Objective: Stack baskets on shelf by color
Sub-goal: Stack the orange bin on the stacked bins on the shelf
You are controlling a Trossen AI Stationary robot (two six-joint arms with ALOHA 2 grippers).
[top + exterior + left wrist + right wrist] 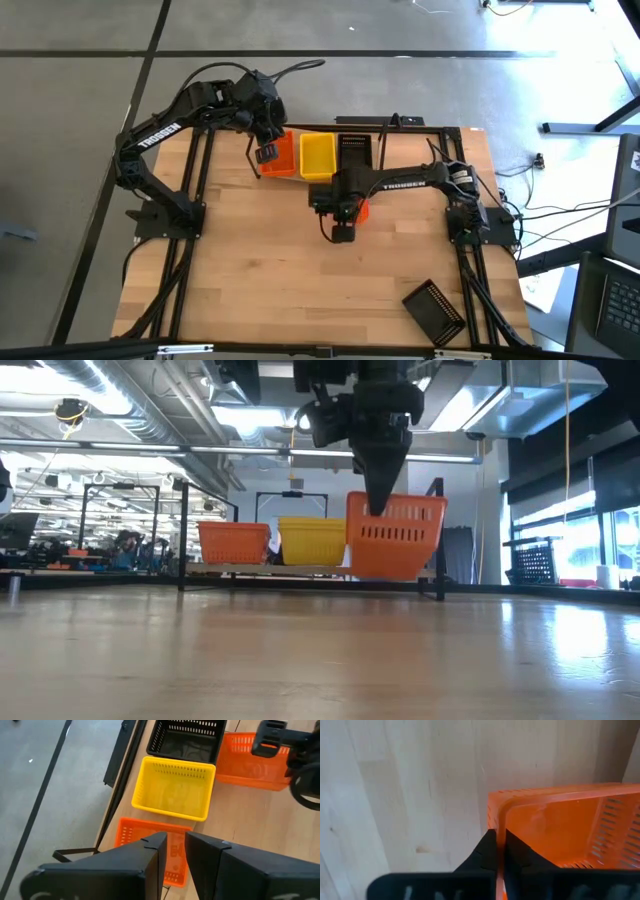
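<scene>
An orange basket hangs in my right gripper over the table's middle, in front of the shelf; in the low view this orange basket is off the wood. On the shelf stand another orange basket, a yellow basket and a black basket, side by side on their bottoms. My left gripper hovers above the shelf's orange basket, its fingers a narrow gap apart, touching nothing. A second black basket lies near the table's near right corner. My right gripper pinches the rim of one wall of the orange basket, close to a corner, with one finger inside the basket and one outside. The fingers come from above, pointing down. The basket hangs clear of the table, slightly tilted.
The shelf's black frame has upright end loops at its ends. Bare wooden tabletop spreads in front of the shelf. The arms' bases and black rails run along both table sides. Cables lie off the right edge.
</scene>
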